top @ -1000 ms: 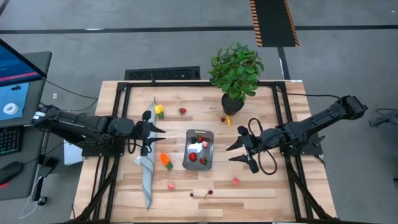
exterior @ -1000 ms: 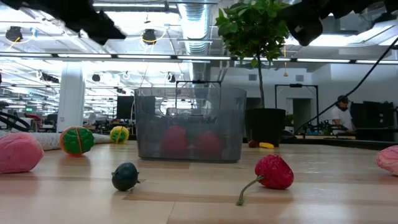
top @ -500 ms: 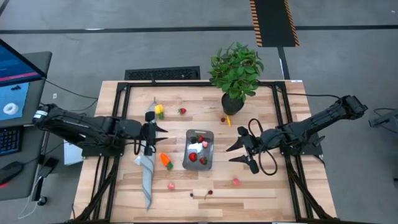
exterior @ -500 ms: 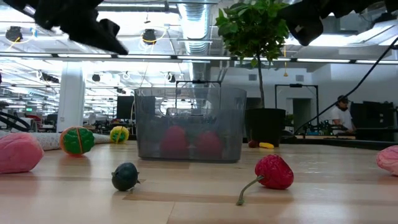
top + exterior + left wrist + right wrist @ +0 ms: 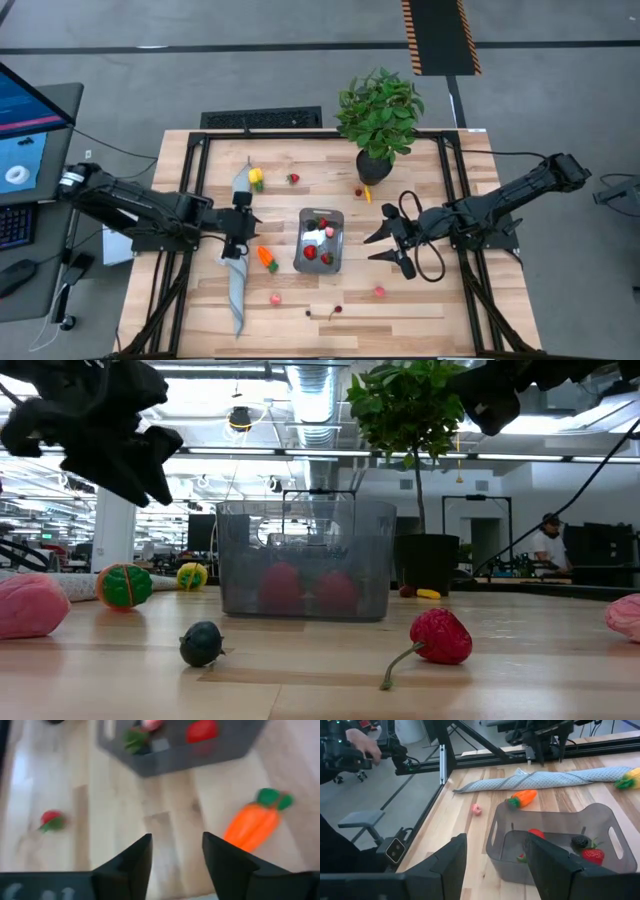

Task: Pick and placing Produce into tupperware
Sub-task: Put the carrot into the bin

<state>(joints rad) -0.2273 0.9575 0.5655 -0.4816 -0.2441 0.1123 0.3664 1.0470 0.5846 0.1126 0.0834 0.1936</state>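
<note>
Wooden tabletop [image 5: 200, 300] boards carry scattered produce: nearest the front edge lie a dark berry [image 5: 202, 644] and a red stemmed berry [image 5: 440, 637], with pink pieces [image 5: 30, 605] further out to either side. Behind them, mid-table, stands the clear grey tupperware [image 5: 320, 240], already holding several red pieces and a dark one. Just beside its left wall lies the orange carrot [image 5: 266, 257], and next to that a long grey cloth strip [image 5: 236, 270]. The left tool [image 5: 246, 238] hovers above the cloth and carrot, its fingers [image 5: 132, 865] apart with nothing between them. The right tool [image 5: 384, 245] waits to the right of the tupperware, fingers spread and empty. Toward the far edge sit a yellow piece [image 5: 256, 177], a small red berry [image 5: 293, 179] and a leafy potted plant [image 5: 378, 120].
</note>
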